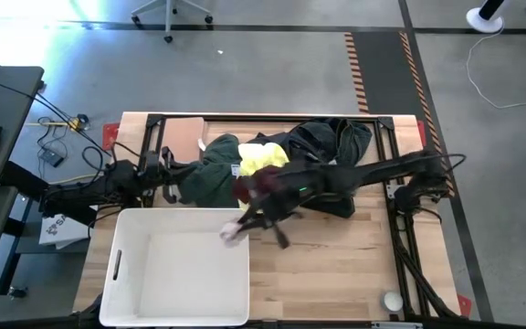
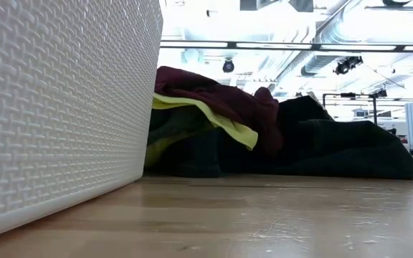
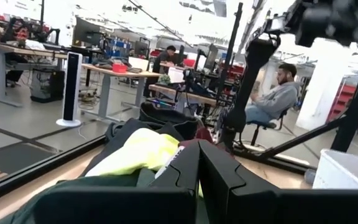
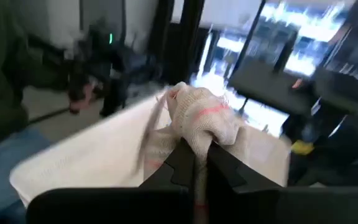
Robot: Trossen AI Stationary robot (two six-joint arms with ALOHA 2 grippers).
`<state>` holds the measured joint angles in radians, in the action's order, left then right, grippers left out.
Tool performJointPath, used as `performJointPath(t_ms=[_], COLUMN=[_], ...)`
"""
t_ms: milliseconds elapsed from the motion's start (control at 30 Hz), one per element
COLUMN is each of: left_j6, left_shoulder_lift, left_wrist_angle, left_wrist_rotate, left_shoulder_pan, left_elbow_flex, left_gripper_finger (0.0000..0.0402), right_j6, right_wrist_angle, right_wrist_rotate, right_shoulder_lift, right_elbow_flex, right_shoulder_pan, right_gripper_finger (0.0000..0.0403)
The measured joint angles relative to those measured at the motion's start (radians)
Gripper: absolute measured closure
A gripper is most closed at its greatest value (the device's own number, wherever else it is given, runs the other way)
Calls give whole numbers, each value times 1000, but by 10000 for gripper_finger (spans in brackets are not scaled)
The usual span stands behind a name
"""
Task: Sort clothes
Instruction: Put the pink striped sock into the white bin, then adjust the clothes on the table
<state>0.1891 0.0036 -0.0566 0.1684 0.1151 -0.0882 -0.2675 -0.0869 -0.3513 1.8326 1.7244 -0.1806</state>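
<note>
While your right gripper (image 4: 194, 163) pinches the pale sock (image 4: 199, 119) at the white bin's (image 1: 135, 311) rim, an early release drops it outside (left gripper (image 3: 199, 177), closed empty, waits by the pile (image 1: 272, 164)).

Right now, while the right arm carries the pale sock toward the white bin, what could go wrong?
1. The right gripper holds the pale sock bunched between its fingers, but it may slip out short of the white bin.
2. The right arm reaches over the pile; it could drag the maroon garment along.
</note>
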Motion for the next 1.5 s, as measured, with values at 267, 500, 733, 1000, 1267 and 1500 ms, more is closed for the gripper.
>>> performJointPath(t_ms=[267, 500, 733, 1000, 1267, 1500], left_j6=[45, 45, 45, 46, 46, 46], left_shoulder_lift=[0, 0, 0, 0, 1, 1], left_wrist_angle=[6, 6, 7, 17, 38, 38], left_wrist_rotate=[1, 2, 3, 1, 2, -8], left_shoulder_pan=[0, 0, 0, 0, 0, 0], left_elbow_flex=[-2, -2, -2, -2, -2, -2], left_gripper_finger=[397, 397, 397, 397, 397, 397], right_j6=[47, 81, 78, -5, -123, -48], right_wrist_angle=[-411, -568, -665, -840, -1032, -1143], right_wrist_rotate=[2, 3, 4, 208, 220, 245], right_shoulder_lift=[299, 434, 432, 310, 266, 255], right_elbow_flex=[354, 494, 594, 585, 584, 583], right_shoulder_pan=[31, 45, 59, 14, 6, 116], right_gripper_finger=[391, 331, 226, 211, 214, 215])
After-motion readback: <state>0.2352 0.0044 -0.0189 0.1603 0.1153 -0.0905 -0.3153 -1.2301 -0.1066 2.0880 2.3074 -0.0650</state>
